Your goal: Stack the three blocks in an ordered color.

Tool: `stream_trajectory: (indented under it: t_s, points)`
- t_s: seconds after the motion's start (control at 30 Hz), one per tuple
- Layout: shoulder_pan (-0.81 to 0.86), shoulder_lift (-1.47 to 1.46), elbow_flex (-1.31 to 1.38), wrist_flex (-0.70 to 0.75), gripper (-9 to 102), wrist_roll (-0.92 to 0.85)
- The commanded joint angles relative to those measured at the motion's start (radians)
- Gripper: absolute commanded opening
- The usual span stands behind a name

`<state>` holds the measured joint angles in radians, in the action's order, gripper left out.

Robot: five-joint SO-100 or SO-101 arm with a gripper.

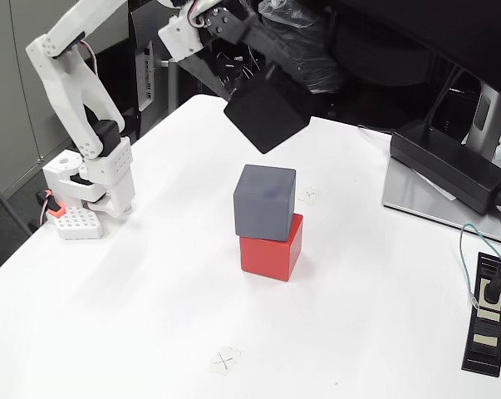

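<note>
Fixed view. Three cubes are counted: one red cube is set on the white table, one grey cube is stacked on it, and one black cube is held tilted above both, clamped by the gripper.

White table — grey cabinet left, dark clutter behind.

one block sits on another; the third hangs above them, tilted.
</note>
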<state>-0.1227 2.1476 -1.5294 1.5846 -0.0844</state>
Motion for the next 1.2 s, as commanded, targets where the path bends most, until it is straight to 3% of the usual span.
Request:
stream_trajectory:
  t_s: [0.0, 0.47, 1.17]
  points:
    - [0.015, 0.034, -0.026, 0.0, -1, 0.035]
    - [0.043, 0.041, -0.187, 0.0, -1, 0.026]
    - [0.04, 0.041, -0.209, 0.0, -1, 0.025]
